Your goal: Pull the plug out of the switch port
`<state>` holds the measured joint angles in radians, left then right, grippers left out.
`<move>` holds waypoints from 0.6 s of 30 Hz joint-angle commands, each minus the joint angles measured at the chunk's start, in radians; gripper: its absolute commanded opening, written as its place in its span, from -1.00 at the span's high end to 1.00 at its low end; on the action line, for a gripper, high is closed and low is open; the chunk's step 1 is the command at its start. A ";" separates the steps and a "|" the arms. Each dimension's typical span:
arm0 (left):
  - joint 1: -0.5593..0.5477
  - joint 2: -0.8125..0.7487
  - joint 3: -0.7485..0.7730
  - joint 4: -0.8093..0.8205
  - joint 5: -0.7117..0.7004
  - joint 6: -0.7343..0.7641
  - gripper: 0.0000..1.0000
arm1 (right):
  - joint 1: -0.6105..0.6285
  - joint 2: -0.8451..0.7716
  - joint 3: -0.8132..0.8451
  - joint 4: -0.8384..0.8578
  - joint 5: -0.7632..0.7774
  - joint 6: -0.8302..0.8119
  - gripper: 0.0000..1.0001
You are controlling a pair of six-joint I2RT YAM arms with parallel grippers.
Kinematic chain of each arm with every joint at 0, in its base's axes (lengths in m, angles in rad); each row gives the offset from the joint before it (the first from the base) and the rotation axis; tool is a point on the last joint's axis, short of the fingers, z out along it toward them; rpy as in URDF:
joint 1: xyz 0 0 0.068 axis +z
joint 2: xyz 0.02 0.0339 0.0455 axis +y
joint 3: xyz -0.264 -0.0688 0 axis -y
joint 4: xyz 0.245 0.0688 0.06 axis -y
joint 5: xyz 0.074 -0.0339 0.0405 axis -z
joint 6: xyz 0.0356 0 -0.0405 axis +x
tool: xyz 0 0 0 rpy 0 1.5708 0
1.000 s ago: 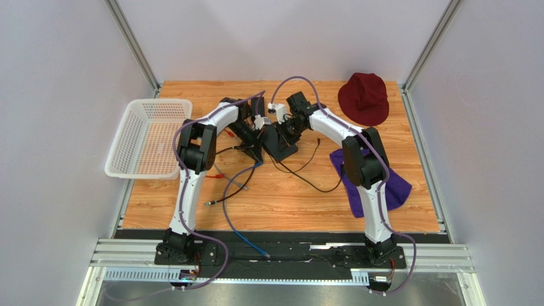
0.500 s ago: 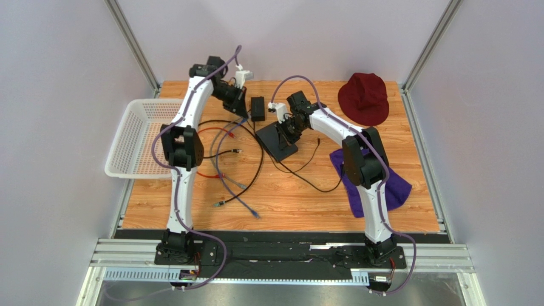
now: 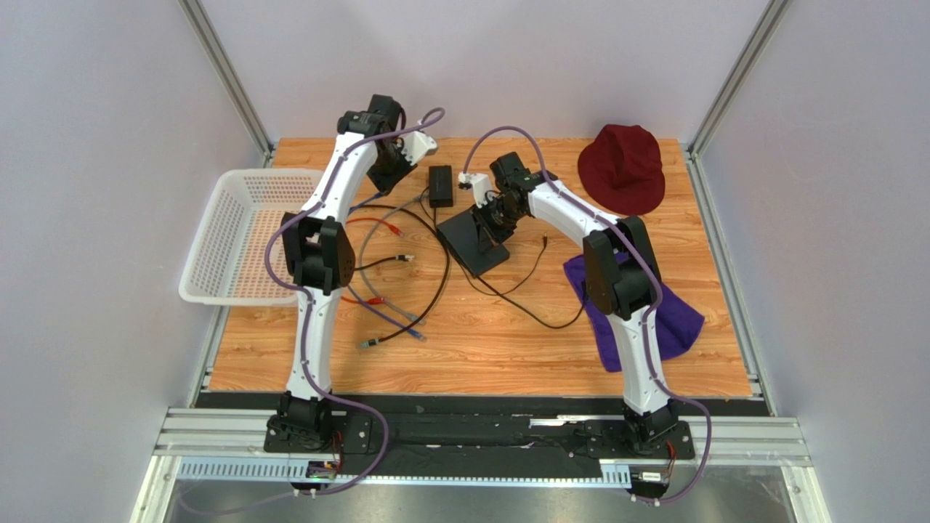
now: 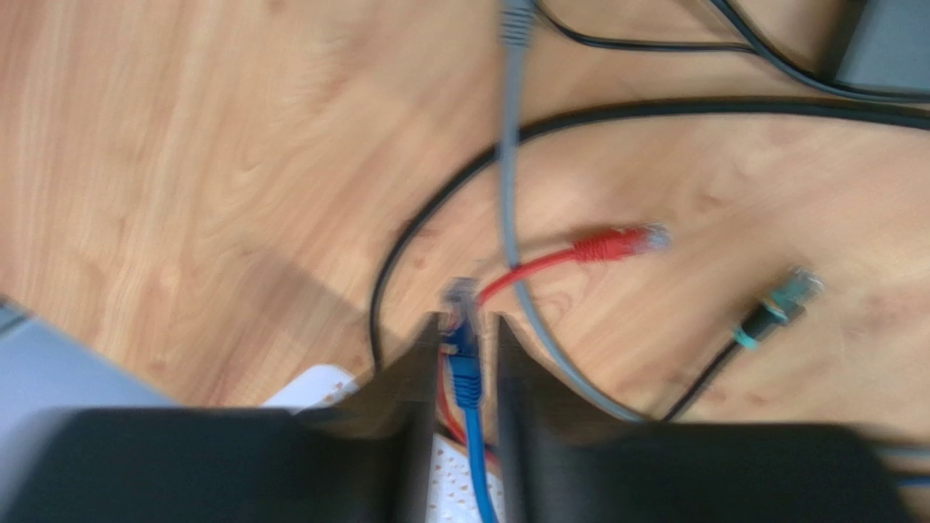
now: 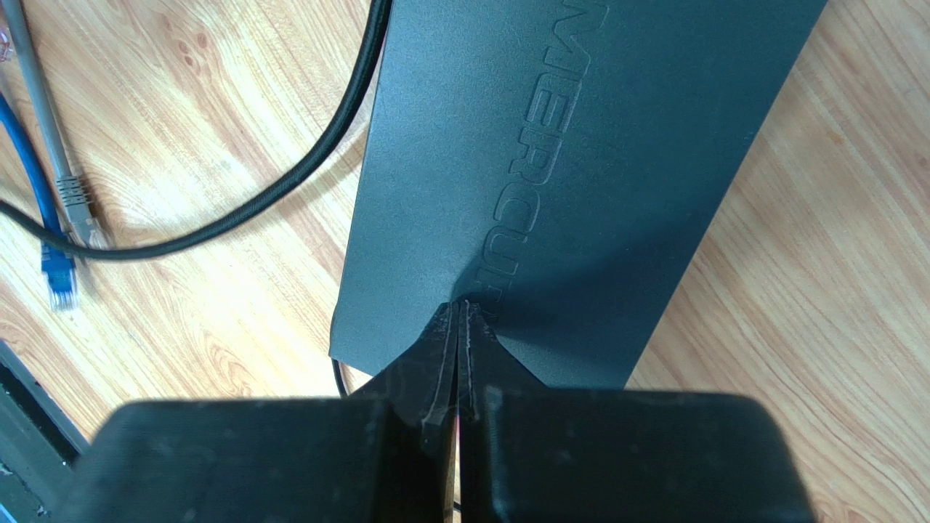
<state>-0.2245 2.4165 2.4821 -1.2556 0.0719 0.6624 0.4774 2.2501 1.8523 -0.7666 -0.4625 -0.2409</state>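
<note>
Pinching a blue plug [image 4: 465, 354], the left gripper [image 4: 469, 325] hangs well apart from the switch [image 3: 472, 245].

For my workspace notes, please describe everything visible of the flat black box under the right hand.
The flat black box is a thin, matte, plastic-looking rectangle with moulded letters MERCU, the rest hidden. It lies on the wooden table. The right hand, shut, touches its top by one edge. A black cable curves beside it.
</note>
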 commanded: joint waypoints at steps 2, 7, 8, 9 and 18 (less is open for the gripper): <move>-0.004 -0.007 0.009 0.183 -0.216 -0.076 -0.17 | -0.023 0.029 -0.010 0.004 0.114 -0.038 1.00; 0.004 -0.080 0.004 0.191 -0.089 -0.284 -0.58 | -0.025 -0.017 -0.010 0.009 0.122 -0.031 1.00; 0.007 -0.094 0.006 0.196 -0.055 -0.317 -0.59 | -0.022 -0.026 -0.008 0.012 0.137 -0.029 1.00; 0.008 -0.109 0.001 0.215 -0.032 -0.348 -0.60 | -0.026 -0.033 -0.010 0.013 0.146 -0.029 1.00; 0.034 -0.408 -0.339 0.643 0.178 -0.599 -0.65 | -0.100 -0.142 0.050 0.052 0.225 0.043 0.47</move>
<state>-0.1944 2.1681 2.2177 -0.8772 0.1436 0.1944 0.4343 2.2150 1.8446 -0.7620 -0.3031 -0.2371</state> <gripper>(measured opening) 0.823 0.152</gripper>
